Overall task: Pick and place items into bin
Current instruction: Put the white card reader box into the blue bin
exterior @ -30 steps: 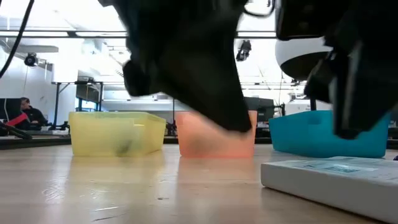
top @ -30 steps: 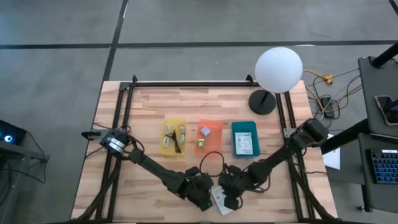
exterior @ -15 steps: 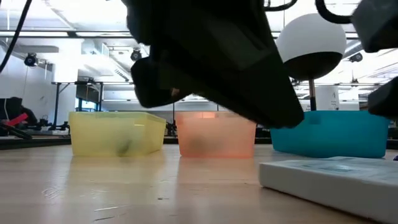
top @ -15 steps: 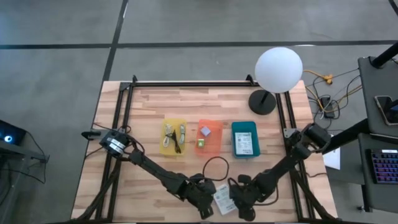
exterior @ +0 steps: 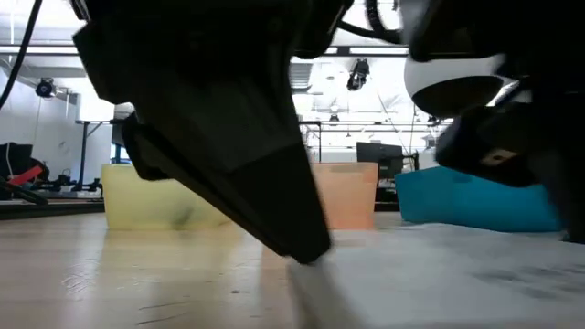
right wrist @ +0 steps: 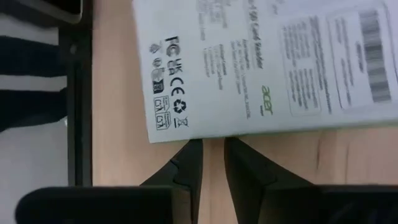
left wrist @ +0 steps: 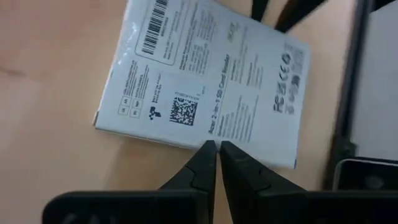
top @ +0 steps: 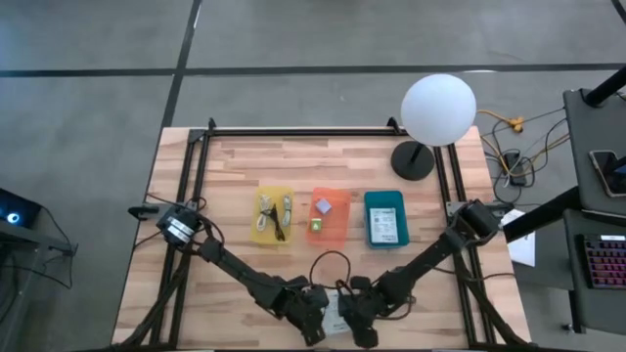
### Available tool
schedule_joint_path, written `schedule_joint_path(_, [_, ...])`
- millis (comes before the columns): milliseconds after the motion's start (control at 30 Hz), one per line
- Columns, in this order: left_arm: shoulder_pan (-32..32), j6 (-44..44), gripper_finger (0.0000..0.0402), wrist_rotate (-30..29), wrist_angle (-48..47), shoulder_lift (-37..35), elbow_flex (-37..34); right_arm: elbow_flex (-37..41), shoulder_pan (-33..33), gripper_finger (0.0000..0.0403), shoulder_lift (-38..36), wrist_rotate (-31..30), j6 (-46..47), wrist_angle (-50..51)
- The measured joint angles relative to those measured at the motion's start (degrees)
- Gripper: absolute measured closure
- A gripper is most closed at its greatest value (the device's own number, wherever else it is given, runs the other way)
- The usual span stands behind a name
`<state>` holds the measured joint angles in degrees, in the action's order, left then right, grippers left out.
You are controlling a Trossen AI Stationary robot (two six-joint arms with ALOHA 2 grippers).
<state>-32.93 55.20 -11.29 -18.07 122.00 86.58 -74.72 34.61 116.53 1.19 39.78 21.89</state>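
1. White packet (top: 335,308) lay flat at the table's near edge, between both grippers — well short of the bins (top: 383,217).
2. Left gripper (left wrist: 216,151) fingers were together, tips at the packet's long edge.
3. Right gripper (right wrist: 208,149) fingers sat slightly apart at the opposite long edge — neither held it; both about equally near.

Overhead camera looks straight down on the whole pale wooden table (top: 245,176). Low camera sits at tabletop height, facing the room. Both wrist cameras hover close above the same white printed packet (left wrist: 205,81) (right wrist: 267,62), just ahead of each gripper's fingertips.
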Motion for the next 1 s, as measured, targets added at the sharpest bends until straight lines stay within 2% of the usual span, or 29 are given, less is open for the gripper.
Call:
schedule_joint_path(133, [0.2,0.0,0.0391,-3.0,-4.5,-1.3,0.0,-1.0,-1.8,0.0349,-0.1,-1.8,-0.1,-0.8])
schedule_joint_path(500, [-0.9,1.8,0.0391,-4.8,-5.4,-2.7,-1.6,-5.2,-2.4,0.0349,-0.3,-3.2,-0.9,-0.6])
schedule_joint_path(733, [-2.7,3.0,0.0391,-11.6,-10.8,-8.0,-1.6,-5.1,-2.3,0.0349,-0.3,-4.6,-0.9,1.7])
schedule_joint_path(1000, [-3.5,5.6,0.0391,-10.1,-10.6,-7.4,-3.5,-4.0,-2.5,0.0348,-0.1,-4.5,-0.8,2.0])
